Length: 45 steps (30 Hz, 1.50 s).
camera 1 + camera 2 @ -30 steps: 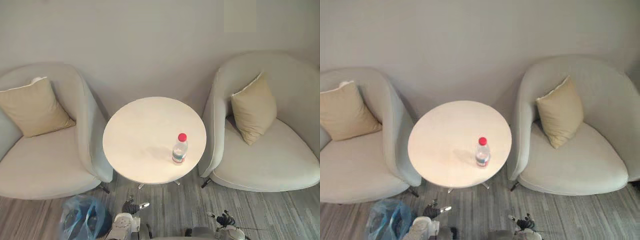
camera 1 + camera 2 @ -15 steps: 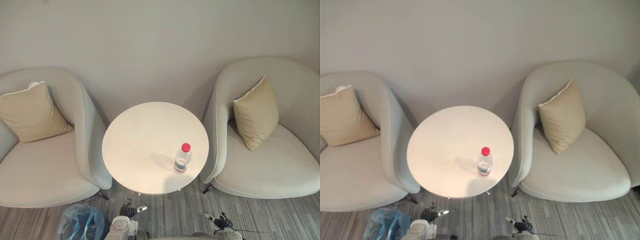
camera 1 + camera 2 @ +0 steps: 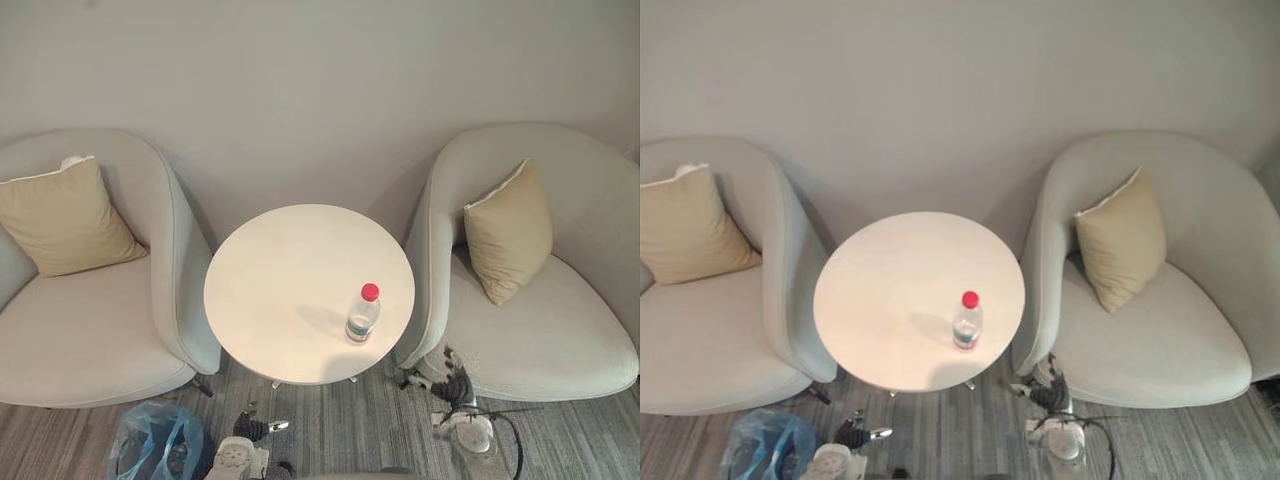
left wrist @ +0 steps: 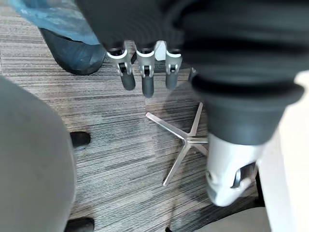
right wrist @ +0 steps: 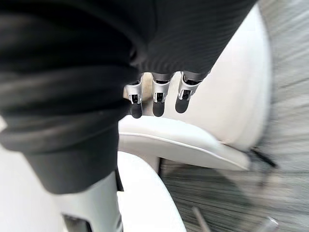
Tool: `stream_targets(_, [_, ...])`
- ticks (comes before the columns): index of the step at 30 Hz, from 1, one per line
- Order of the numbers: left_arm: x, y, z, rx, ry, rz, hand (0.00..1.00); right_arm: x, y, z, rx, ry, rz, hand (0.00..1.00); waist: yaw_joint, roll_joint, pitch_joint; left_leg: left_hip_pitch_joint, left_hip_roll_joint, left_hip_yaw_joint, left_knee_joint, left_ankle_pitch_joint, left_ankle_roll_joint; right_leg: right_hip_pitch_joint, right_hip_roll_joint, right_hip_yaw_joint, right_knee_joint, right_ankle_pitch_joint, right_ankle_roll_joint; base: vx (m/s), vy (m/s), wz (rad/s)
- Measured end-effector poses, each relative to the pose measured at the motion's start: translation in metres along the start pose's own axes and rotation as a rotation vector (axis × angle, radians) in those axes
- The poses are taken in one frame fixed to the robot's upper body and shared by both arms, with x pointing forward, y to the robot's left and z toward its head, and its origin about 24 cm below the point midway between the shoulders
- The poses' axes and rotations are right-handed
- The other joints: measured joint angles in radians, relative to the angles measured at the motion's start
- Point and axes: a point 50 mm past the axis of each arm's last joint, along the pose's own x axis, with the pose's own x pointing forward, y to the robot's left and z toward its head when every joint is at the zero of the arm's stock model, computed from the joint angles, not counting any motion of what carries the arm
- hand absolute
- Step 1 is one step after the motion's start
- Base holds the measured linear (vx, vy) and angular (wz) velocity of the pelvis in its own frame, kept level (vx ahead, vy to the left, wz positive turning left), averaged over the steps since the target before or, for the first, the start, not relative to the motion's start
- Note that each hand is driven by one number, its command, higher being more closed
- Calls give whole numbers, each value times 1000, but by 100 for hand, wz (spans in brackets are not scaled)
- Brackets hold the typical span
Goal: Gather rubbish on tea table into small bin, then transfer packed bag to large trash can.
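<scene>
At the far left, on the floor in front of the left armchair, stands the small bin, lined with a blue bag whose mouth gapes upward. Just right of it the left hand hangs low over the floor, fingers straight and loose, holding nothing. On the round counter the one piece of rubbish, a clear bottle with a red cap, stands upright near the front right edge. Further right, the right hand is just above counter height between the counter's edge and the right armchair, fingers relaxed and empty.

The step in hand looks to be the reach for the bottle, and the right hand is the nearer. It should stay clear of the counter's rim and come in from the side at mid-body, thumb opposite fingers, and close gently. The bottle is tall, probably light and close to the edge, so a nudge could tip it or send it off.
</scene>
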Motion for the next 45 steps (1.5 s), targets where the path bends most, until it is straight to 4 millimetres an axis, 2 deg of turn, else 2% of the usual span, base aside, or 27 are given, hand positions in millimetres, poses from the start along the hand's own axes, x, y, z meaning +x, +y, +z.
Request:
stream_targets(8, [-1, 2, -2, 60, -18, -10, 0, 5, -8, 31, -70, -173, 13, 0, -1, 8, 5, -1, 0, -59, 0, 0, 0, 23, 7, -8, -44, 20, -3, 4, -8, 1])
stream_targets(16, [-1, -3, -1, 84, -29, -28, 0, 14, -3, 50, -83, -247, 40, 0, -3, 31, 18, -1, -1, -92, -5, 0, -1, 41, 9, -33, -51, 22, -3, -7, -16, 9])
stream_targets(30, [-1, -5, 4, 78, -52, -33, 0, 29, 6, 50, -1, -202, 52, 0, 6, 42, 26, -33, -8, -149, -14, 10, -2, 53, 10, -89, -78, 22, -4, 20, -11, 13])
stream_targets(37, [-1, -5, 9, 74, -72, -33, 0, 37, 13, 59, 2, -220, 60, 0, 22, 45, 44, -69, -14, -191, 20, 11, -2, 50, 11, -127, -73, 20, -5, -25, -3, 16])
stream_targets(40, [0, -6, 16, 68, -99, -32, 0, 37, 19, 61, 9, -223, 73, 0, 44, 50, 66, -73, -14, -209, 20, 16, -11, 46, 11, -143, -60, 16, -6, -58, 0, 17])
stream_targets(45, [1, -6, 22, 64, -118, -31, 0, 40, 29, 66, 22, -226, 96, 0, 51, 56, 81, -117, -25, -254, 40, 23, -17, 23, 5, -187, -32, 3, -5, -24, 3, 26])
